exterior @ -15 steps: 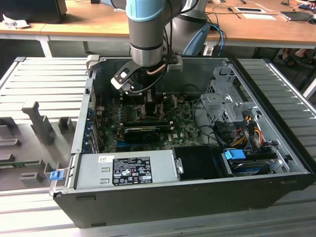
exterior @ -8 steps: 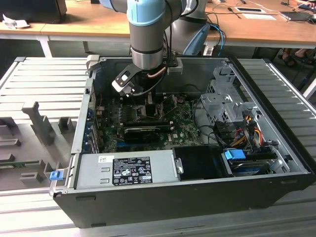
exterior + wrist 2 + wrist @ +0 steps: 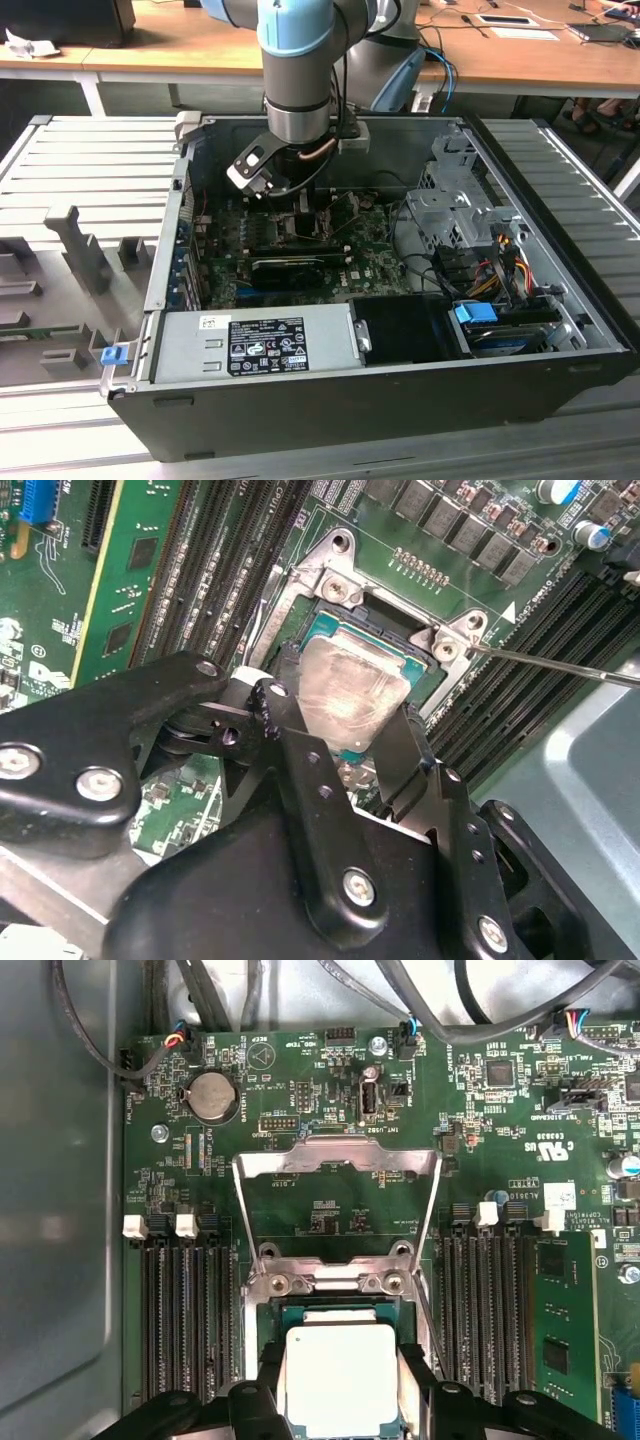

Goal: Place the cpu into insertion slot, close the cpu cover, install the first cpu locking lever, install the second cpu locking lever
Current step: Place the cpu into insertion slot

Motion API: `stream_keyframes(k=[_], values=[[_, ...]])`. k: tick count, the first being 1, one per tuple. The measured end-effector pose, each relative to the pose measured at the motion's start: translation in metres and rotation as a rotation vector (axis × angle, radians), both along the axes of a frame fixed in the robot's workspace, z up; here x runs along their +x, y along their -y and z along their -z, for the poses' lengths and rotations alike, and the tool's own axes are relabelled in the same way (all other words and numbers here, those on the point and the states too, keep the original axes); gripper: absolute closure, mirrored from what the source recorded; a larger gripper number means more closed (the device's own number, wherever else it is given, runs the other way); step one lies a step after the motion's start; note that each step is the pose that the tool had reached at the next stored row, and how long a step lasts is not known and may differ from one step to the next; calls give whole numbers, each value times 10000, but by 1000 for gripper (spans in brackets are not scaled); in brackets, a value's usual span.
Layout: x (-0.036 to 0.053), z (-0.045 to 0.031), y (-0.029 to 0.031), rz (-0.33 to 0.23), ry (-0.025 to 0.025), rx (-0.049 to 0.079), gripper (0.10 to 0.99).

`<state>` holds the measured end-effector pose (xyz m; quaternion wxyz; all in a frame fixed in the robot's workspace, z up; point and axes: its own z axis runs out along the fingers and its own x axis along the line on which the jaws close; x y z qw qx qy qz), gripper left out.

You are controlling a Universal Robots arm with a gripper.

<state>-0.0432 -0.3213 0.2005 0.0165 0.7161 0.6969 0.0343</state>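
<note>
In both wrist views the cpu, a square chip with a silver-grey face, sits between my two black fingers. My gripper is shut on its two opposite edges. The chip is right over the insertion slot; whether it rests in it I cannot tell. The cpu cover, a silvery frame with a window, stands flipped open beyond the slot's hinge side. In the exterior view my gripper reaches down into the open case over the green motherboard.
Rows of long black memory slots flank the socket. A thin metal lever juts out beside it. The case holds a black card, a grey power supply, a drive cage and cables.
</note>
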Motion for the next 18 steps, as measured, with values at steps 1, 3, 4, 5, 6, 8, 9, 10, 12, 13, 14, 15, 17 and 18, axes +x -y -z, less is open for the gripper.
stream_keyframes(k=[1, 3, 4, 5, 6, 8, 9, 10, 12, 13, 14, 15, 17, 18], values=[[0, 0, 0, 0, -1, -2, 545], [0, 1, 0, 0, -2, 1, 482], [0, 2, -1, 0, -2, 12, 482], [-1, -5, -1, 1, -2, 17, 482], [-1, -21, -1, 1, -3, 16, 482], [0, -85, -1, 1, -3, 17, 482], [0, -107, -1, 0, -4, 18, 482], [0, -129, -1, 0, -15, 17, 494], [0, -142, -1, 0, -27, 17, 627], [1, -155, -1, -1, -41, 17, 686], [2, -160, -1, -1, -50, 18, 686], [2, -172, -1, 0, -71, 17, 745], [4, -196, -1, 0, -115, 17, 925], [3, -203, -1, 1, -127, 18, 925]])
